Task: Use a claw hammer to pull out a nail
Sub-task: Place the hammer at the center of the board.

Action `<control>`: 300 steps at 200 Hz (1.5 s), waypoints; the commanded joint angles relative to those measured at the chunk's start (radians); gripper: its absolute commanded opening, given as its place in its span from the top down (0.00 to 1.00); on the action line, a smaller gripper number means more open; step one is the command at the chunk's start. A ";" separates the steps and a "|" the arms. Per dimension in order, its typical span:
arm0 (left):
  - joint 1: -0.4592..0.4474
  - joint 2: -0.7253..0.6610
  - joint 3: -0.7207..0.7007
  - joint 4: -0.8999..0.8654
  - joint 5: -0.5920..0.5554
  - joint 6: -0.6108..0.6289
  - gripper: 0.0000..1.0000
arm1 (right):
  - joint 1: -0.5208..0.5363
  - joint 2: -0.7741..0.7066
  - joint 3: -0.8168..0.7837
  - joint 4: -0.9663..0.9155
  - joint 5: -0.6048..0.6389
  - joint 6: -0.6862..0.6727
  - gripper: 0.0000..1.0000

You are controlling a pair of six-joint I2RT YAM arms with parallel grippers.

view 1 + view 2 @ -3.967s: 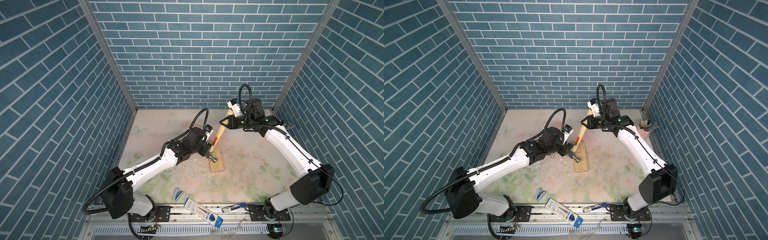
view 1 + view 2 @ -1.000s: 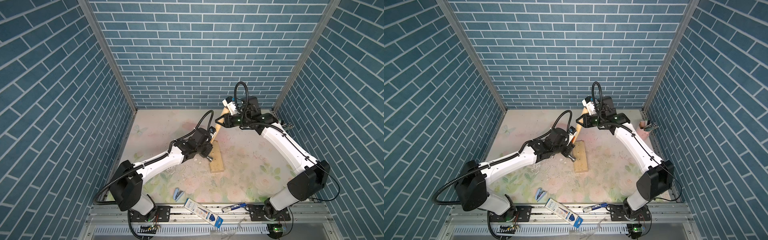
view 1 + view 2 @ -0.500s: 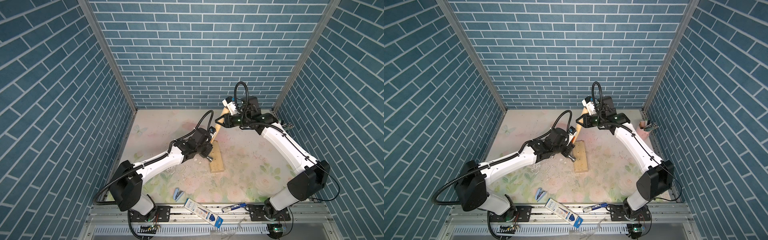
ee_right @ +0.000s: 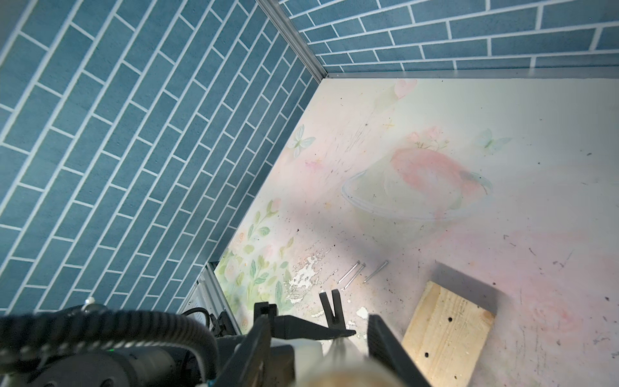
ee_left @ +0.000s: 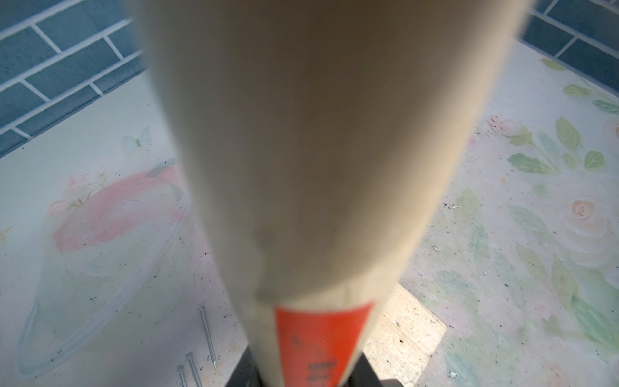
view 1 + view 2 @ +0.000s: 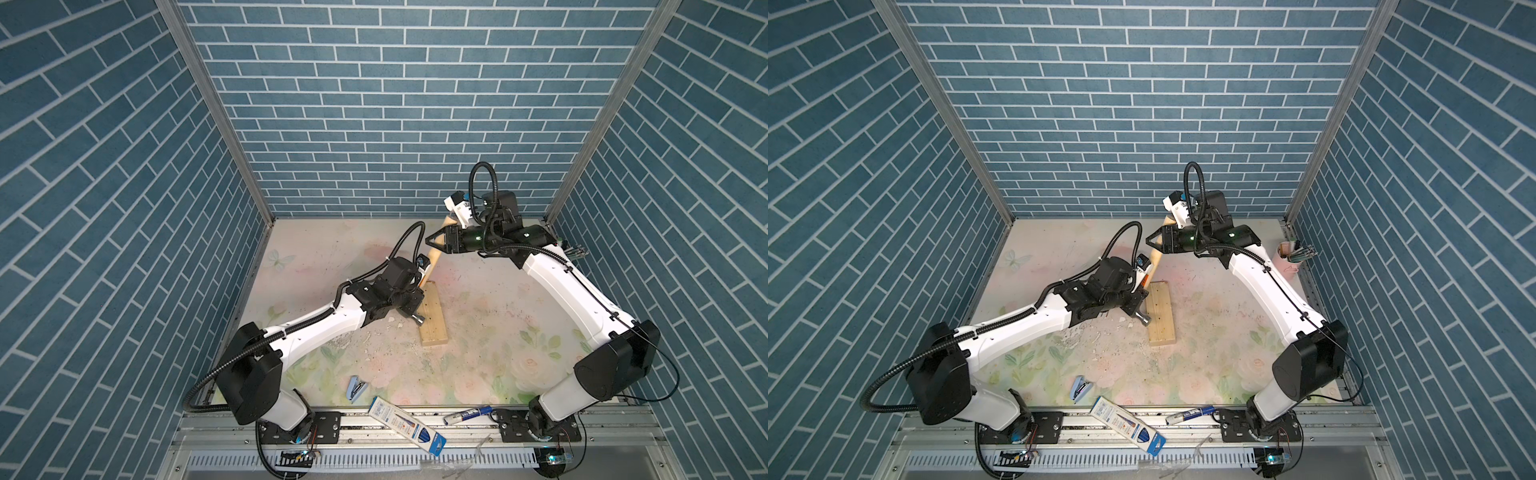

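Note:
The claw hammer stands slanted, its steel head (image 6: 417, 319) (image 6: 1142, 319) down at the left edge of the wooden board (image 6: 432, 322) (image 6: 1160, 316). My left gripper (image 6: 409, 305) (image 5: 310, 378) is shut on the pale handle (image 5: 318, 167) just above the head, at the orange label (image 5: 321, 341). Near the handle's upper end my right gripper (image 6: 430, 240) (image 4: 363, 325) straddles it with the jaws apart. The forked claw (image 4: 331, 311) shows beyond its fingers. Three nails (image 5: 206, 330) (image 4: 350, 274) lie flat on the table beside the board.
A blue stapler (image 6: 356, 384), a pen box (image 6: 405, 422) and a marker (image 6: 469, 414) lie along the front edge. A pink cup of pens (image 6: 1289, 253) stands at the back right. Brick walls close three sides. White chips litter the table left of the board.
My right gripper's jaws have parted from the handle's end in the last half second. Earlier the handle swung more upright and the left arm stretched further in; both arms now move slowly.

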State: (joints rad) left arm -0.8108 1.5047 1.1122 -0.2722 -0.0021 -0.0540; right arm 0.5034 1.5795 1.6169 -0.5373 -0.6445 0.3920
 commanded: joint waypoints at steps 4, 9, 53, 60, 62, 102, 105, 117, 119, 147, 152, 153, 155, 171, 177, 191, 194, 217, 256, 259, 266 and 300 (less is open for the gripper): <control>0.012 -0.041 -0.014 0.027 -0.005 -0.012 1.00 | 0.001 -0.013 0.041 0.046 -0.058 0.018 0.45; 0.014 -0.045 -0.017 0.027 -0.007 -0.013 1.00 | -0.003 -0.014 0.042 0.046 -0.058 0.018 0.44; 0.043 -0.089 -0.058 0.031 -0.014 -0.030 1.00 | -0.049 -0.028 0.026 0.054 -0.067 0.030 0.41; 0.046 -0.094 -0.063 0.026 -0.021 -0.030 1.00 | -0.059 -0.031 0.025 0.055 -0.070 0.031 0.41; 0.048 -0.095 -0.065 0.025 -0.023 -0.031 1.00 | -0.060 -0.033 0.025 0.055 -0.072 0.031 0.41; 0.074 -0.139 -0.114 0.008 -0.054 -0.048 1.00 | -0.111 -0.058 0.018 0.059 -0.083 0.033 0.41; 0.076 -0.143 -0.118 0.008 -0.056 -0.050 1.00 | -0.116 -0.063 0.016 0.059 -0.084 0.034 0.41; 0.083 -0.160 -0.137 0.005 -0.065 -0.057 1.00 | -0.134 -0.073 0.007 0.068 -0.082 0.039 0.41; 0.085 -0.162 -0.140 0.004 -0.067 -0.059 1.00 | -0.136 -0.074 0.006 0.069 -0.081 0.040 0.41; 0.099 -0.199 -0.181 -0.004 -0.091 -0.078 1.00 | -0.155 -0.090 -0.017 0.086 -0.078 0.050 0.41; 0.102 -0.205 -0.188 -0.005 -0.097 -0.081 1.00 | -0.156 -0.091 -0.022 0.092 -0.077 0.053 0.41; 0.102 -0.207 -0.189 -0.005 -0.098 -0.082 1.00 | -0.156 -0.091 -0.022 0.093 -0.077 0.054 0.41; 0.102 -0.208 -0.193 -0.006 -0.102 -0.084 1.00 | -0.157 -0.093 -0.025 0.096 -0.075 0.055 0.41; 0.106 -0.231 -0.222 -0.012 -0.128 -0.101 1.00 | -0.160 -0.104 -0.047 0.112 -0.046 0.065 0.42; 0.109 -0.242 -0.233 -0.015 -0.143 -0.109 1.00 | -0.159 -0.107 -0.052 0.112 -0.037 0.065 0.42; 0.122 -0.262 -0.259 -0.025 -0.162 -0.128 1.00 | -0.161 -0.110 -0.063 0.114 -0.028 0.065 0.43; 0.125 -0.266 -0.265 -0.027 -0.164 -0.133 1.00 | -0.161 -0.111 -0.064 0.116 -0.026 0.065 0.43; 0.165 -0.303 -0.314 -0.033 -0.167 -0.174 1.00 | -0.160 -0.113 -0.084 0.122 -0.015 0.067 0.43; 0.229 -0.345 -0.377 -0.026 -0.155 -0.215 1.00 | -0.163 -0.125 -0.120 0.143 0.002 0.075 0.44; 0.234 -0.344 -0.381 -0.026 -0.154 -0.217 1.00 | -0.163 -0.125 -0.122 0.144 0.003 0.076 0.44; 0.247 -0.341 -0.386 -0.028 -0.147 -0.222 1.00 | -0.163 -0.125 -0.127 0.145 0.004 0.077 0.44; 0.296 -0.331 -0.411 -0.013 -0.112 -0.237 1.00 | -0.164 -0.128 -0.145 0.150 0.011 0.079 0.44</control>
State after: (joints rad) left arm -0.5423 1.1912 0.6949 -0.3546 -0.1242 -0.2527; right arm 0.3439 1.4864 1.4849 -0.4107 -0.6476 0.4488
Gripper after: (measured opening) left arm 0.338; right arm 0.559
